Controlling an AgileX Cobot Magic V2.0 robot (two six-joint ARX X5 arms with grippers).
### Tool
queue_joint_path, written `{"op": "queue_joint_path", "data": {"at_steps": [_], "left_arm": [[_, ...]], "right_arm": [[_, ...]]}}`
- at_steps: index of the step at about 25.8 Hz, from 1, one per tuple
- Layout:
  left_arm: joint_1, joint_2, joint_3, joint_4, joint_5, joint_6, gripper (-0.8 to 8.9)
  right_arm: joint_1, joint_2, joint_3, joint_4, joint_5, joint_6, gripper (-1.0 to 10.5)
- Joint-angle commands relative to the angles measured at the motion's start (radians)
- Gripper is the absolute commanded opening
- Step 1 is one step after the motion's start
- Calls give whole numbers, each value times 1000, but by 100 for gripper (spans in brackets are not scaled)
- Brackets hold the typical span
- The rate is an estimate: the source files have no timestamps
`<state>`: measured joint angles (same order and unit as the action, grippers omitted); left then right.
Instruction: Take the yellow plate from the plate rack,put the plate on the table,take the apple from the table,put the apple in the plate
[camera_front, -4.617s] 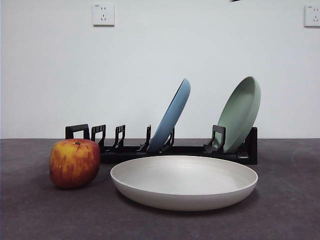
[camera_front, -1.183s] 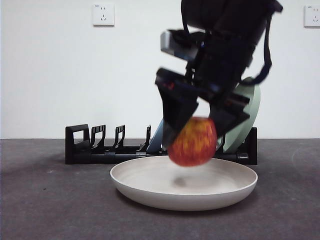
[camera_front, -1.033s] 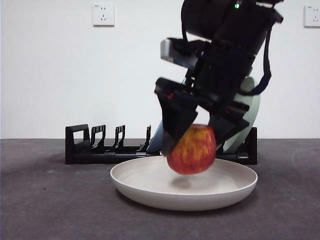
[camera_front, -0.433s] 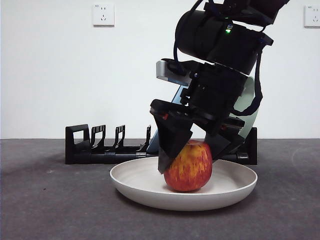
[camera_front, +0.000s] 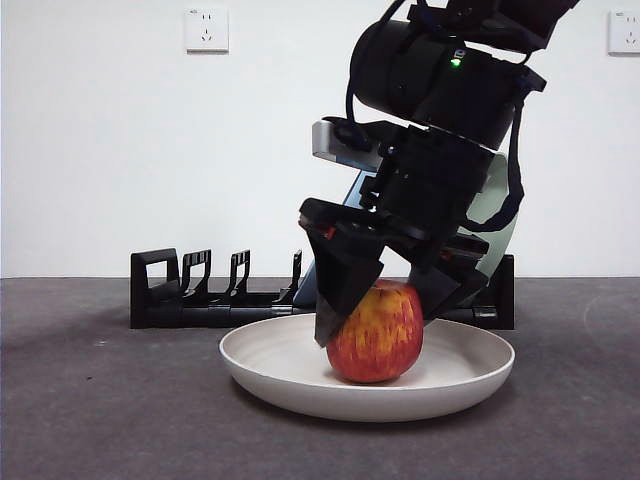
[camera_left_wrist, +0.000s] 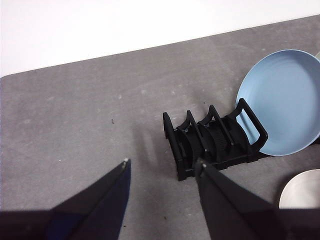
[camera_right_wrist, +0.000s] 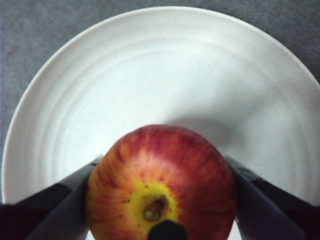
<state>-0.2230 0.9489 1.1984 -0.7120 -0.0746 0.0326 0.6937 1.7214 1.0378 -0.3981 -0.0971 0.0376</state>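
Note:
The red and yellow apple (camera_front: 378, 335) sits on the floor of the cream yellow plate (camera_front: 270, 370), which lies flat on the dark grey table (camera_front: 100, 400) in front of the plate rack (camera_front: 170, 290). My right gripper (camera_front: 376, 328) comes down from above and is shut on the apple, a black jaw pressed to each side. The right wrist view shows the apple (camera_right_wrist: 160, 180) between the right gripper's (camera_right_wrist: 162, 161) jaws, over the plate (camera_right_wrist: 165, 65). My left gripper (camera_left_wrist: 162, 161) hangs open and empty above the table near the rack's end (camera_left_wrist: 210, 140).
A light blue plate (camera_left_wrist: 282, 110) and a pale green plate (camera_front: 495, 205) lean in the rack behind the arm. The rack's left slots hold nothing. A white wall with sockets closes the back.
Over the last second the right gripper lowered the apple from just above the plate down onto it. In the last half second almost nothing moved.

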Motion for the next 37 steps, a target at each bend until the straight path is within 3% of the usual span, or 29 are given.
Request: {"op": "queue_joint_path", "data": {"at_steps": [1,9,13,26,30,32,37], "left_arm": [[0,-1,-1,7,4,-6,220],[0,-1,-1,7,9,-6,220],[0,-1,-1,7,70,-7,220],[0,18,-1,53,492,-2,220],[-6,31,-1,61,541,-2,202],[-18,36,-1,60,541,-1,20],[-62,36,-1,60,459,24,-9]], "right_arm": [[1,15,-6,2,3,10,473],[1,-69,-5,1,3,10,473],[0,-150,-5,0,3,10,473],[-21,-520,-5,-1,3,10,460],[-50,-631,-5,-15,3,10,193],[-75,-702,-5,-31,3,10,-14],[-119,-810,-5,-122,39,7,-15]]}}
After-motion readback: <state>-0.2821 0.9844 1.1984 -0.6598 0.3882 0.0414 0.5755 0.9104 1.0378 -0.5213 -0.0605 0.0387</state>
